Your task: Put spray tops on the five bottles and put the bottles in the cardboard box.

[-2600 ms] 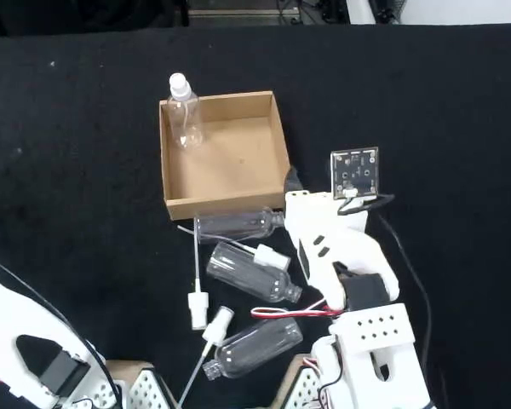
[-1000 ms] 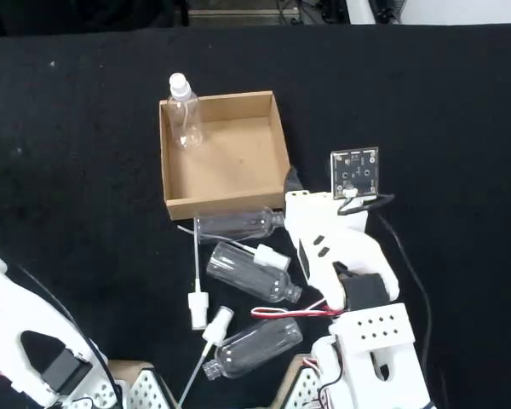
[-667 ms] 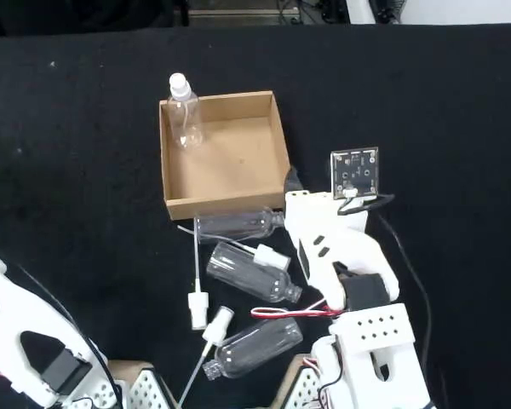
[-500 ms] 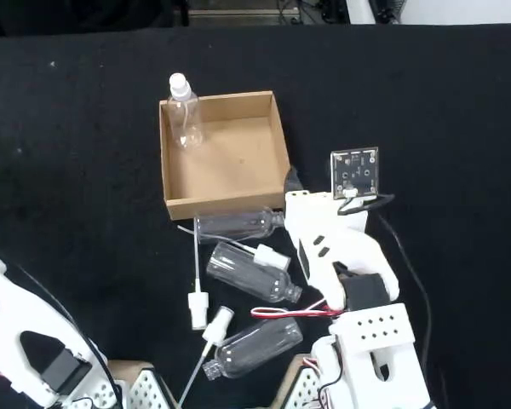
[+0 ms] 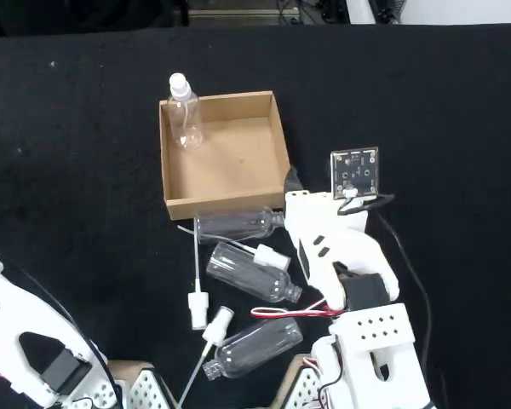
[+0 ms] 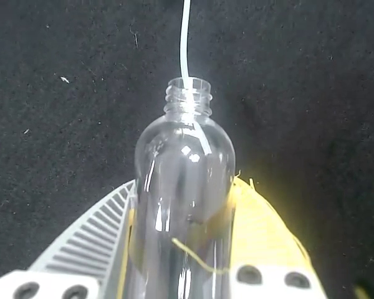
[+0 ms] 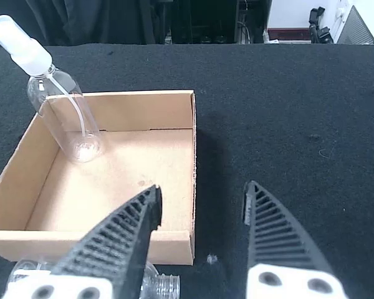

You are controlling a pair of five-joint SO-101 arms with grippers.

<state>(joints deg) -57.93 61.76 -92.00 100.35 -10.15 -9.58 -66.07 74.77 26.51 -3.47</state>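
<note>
The left gripper (image 6: 182, 187) was closed on an uncapped bottle (image 6: 184, 156). The right gripper (image 7: 202, 189) was held half open at 4 o'clock of the cardboard box (image 7: 193, 156), where one spray-topped bottle (image 7: 65, 118) was found upright in the 11 o'clock corner.

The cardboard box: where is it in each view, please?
High view: cardboard box left of centre, upper half.
Right wrist view: box just beyond the open right pincer.
Left wrist view: aimed elsewhere, at an uncapped bottle in the left pincer.
Shared landmark: the spray-topped bottle in the box's corner.
</note>
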